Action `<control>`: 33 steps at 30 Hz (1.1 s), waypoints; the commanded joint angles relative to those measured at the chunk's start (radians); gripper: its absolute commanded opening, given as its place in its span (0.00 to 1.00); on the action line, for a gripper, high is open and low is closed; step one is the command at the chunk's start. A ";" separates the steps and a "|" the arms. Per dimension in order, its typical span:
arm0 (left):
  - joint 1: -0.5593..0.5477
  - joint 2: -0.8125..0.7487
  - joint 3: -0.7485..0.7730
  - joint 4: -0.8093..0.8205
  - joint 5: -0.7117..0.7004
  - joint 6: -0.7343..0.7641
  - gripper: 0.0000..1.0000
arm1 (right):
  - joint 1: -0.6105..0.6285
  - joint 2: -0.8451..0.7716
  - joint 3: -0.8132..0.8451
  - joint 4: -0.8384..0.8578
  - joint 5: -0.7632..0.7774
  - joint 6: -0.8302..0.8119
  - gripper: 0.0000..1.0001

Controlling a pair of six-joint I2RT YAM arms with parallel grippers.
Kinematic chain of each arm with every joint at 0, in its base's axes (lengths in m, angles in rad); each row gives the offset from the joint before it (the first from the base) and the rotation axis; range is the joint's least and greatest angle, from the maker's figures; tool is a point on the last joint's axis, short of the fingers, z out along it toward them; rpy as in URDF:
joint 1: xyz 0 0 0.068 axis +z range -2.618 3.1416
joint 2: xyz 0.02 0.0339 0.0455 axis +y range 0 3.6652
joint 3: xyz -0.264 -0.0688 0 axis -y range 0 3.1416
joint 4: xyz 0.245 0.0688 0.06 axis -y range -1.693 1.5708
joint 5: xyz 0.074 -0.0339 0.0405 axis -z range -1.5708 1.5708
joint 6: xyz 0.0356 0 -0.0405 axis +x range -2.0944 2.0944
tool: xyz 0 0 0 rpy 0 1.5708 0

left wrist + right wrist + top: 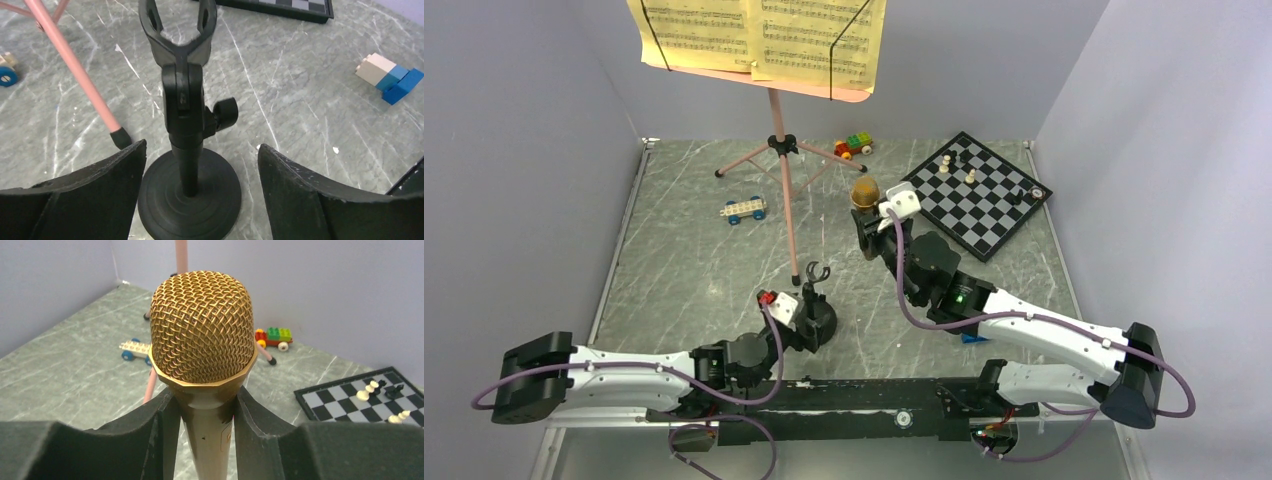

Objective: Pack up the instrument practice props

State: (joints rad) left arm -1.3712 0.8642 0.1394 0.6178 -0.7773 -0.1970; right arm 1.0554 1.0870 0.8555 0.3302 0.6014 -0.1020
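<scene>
The black round-based mic stand (816, 305) (189, 165) stands upright on the table with its clip empty. My left gripper (809, 328) (201, 145) is open, one finger on each side of the stand's base and apart from it. My right gripper (871, 228) (206, 400) is shut on the handle of the gold-brown microphone (864, 190) (202, 325) and holds it upright, mesh head up. At the back stands the pink tripod music stand (782, 180). Yellow sheet-music pages (759, 35) rest on its desk under two black cords.
A black-and-white chessboard (979, 190) (360, 402) with a few pieces lies at the back right. One toy brick car (744, 210) sits left of the pink pole, another (854, 147) near the back wall. Cream and blue bricks (390, 77) lie right of the mic stand.
</scene>
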 commanded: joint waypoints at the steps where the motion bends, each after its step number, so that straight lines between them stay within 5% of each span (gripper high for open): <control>1: -0.006 -0.100 0.092 -0.142 -0.033 0.015 0.86 | 0.000 -0.040 0.064 -0.135 -0.030 0.088 0.00; 5: -0.005 -0.245 0.163 -0.269 -0.061 0.048 0.90 | -0.025 -0.071 0.107 -0.234 -0.086 0.192 0.00; 8: -0.006 -0.368 0.214 -0.342 -0.010 0.078 0.95 | -0.084 -0.089 0.160 -0.324 -0.283 0.290 0.00; 13: 0.014 -0.535 0.230 -0.327 0.390 0.126 0.99 | -0.243 -0.075 0.200 -0.365 -0.726 0.452 0.00; 19: 0.174 -0.520 0.274 -0.343 0.795 -0.017 0.99 | -0.256 -0.043 0.168 -0.186 -1.052 0.541 0.00; 25: 0.362 -0.451 0.314 -0.345 0.918 -0.100 0.99 | -0.248 -0.011 0.142 -0.071 -1.152 0.604 0.00; 30: 0.394 -0.361 0.329 -0.307 0.974 -0.121 0.98 | -0.197 0.010 0.131 -0.037 -1.136 0.610 0.00; 33: 0.407 -0.326 0.337 -0.284 0.975 -0.127 0.89 | -0.137 0.023 0.131 -0.035 -1.095 0.577 0.00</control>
State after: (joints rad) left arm -0.9806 0.5049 0.4381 0.2745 0.1349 -0.2867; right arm 0.8581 1.1019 0.9859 0.2028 -0.4976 0.4812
